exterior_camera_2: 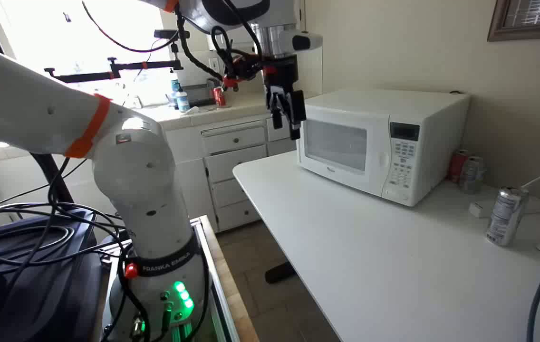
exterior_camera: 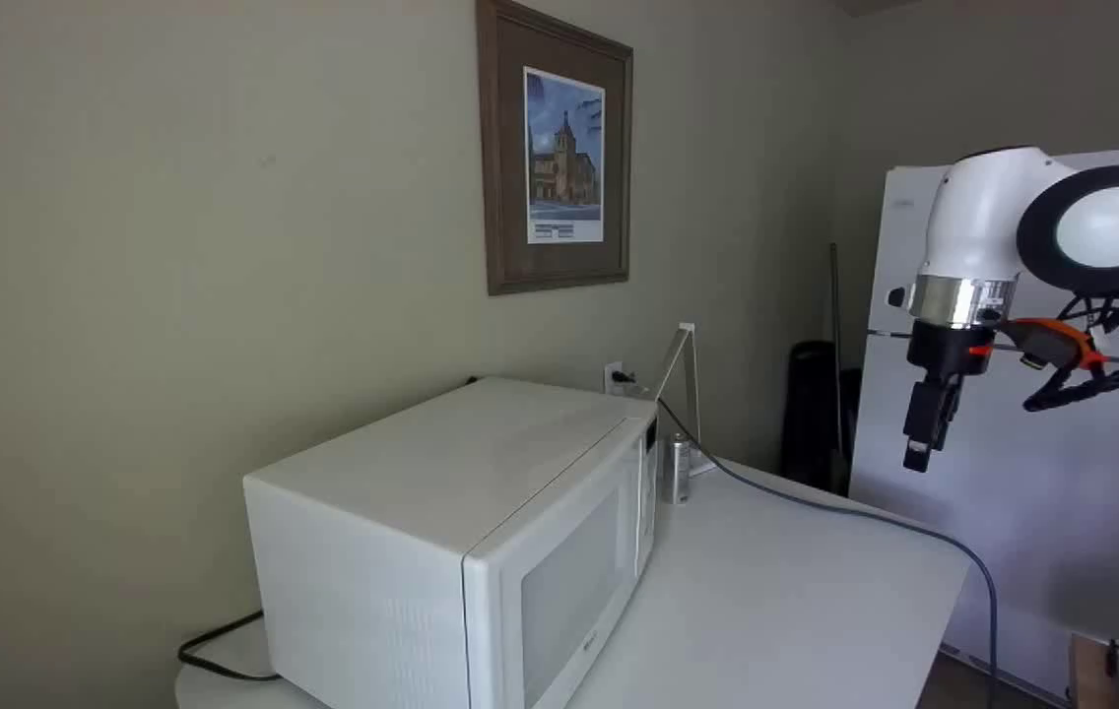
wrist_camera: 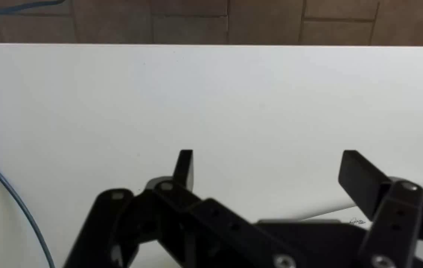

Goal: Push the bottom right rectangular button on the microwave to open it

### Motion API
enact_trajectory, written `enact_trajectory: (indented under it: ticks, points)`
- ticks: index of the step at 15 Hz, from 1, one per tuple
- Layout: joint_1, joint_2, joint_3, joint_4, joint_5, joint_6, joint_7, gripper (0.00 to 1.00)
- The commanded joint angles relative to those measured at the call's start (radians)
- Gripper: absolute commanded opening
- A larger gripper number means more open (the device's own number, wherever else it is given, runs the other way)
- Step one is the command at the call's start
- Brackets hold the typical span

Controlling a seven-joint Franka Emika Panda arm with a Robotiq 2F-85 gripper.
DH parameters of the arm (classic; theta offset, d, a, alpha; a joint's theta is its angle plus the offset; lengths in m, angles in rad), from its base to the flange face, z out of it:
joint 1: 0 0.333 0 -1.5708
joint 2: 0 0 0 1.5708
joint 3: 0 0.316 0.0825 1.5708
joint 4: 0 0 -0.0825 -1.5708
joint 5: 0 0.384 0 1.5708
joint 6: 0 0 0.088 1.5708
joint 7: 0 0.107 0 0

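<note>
The white microwave (exterior_camera: 441,453) stands on the table with its door shut; it also shows in an exterior view (exterior_camera_2: 378,147). Its control strip (exterior_camera_2: 402,159) with a dark display is at the right end of the front. The rectangular button (exterior_camera_2: 397,194) at the foot of that strip is white and faint. In the wrist view a strip of the microwave front (wrist_camera: 345,215) with its logo shows at the lower right, partly behind the jaws. My gripper (exterior_camera_2: 286,130) points down in the air, apart from the microwave, off its front. It is open and empty, fingers wide apart in the wrist view (wrist_camera: 268,150).
The white table (exterior_camera_2: 384,256) extends before the microwave. A silver can (exterior_camera_2: 506,216) stands to the right of the microwave, with a red can (exterior_camera_2: 457,164) and another can (exterior_camera_2: 471,175) behind. A blue-grey cable (exterior_camera: 845,507) crosses the table. A white fridge (exterior_camera: 1042,512) stands beyond.
</note>
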Motion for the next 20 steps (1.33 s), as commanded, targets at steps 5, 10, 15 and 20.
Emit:
enact_trajectory:
  ticks: [5, 10, 15, 20]
  points:
    - [-0.002, 0.003, 0.001, -0.007, 0.001, -0.003, -0.001, 1.0]
    - [-0.008, 0.047, -0.045, 0.021, -0.007, 0.029, -0.059, 1.0]
    - [0.053, 0.291, -0.293, 0.142, 0.082, 0.258, -0.4, 1.0]
    - [0.253, 0.552, -0.569, 0.28, 0.38, 0.346, -0.801, 1.0]
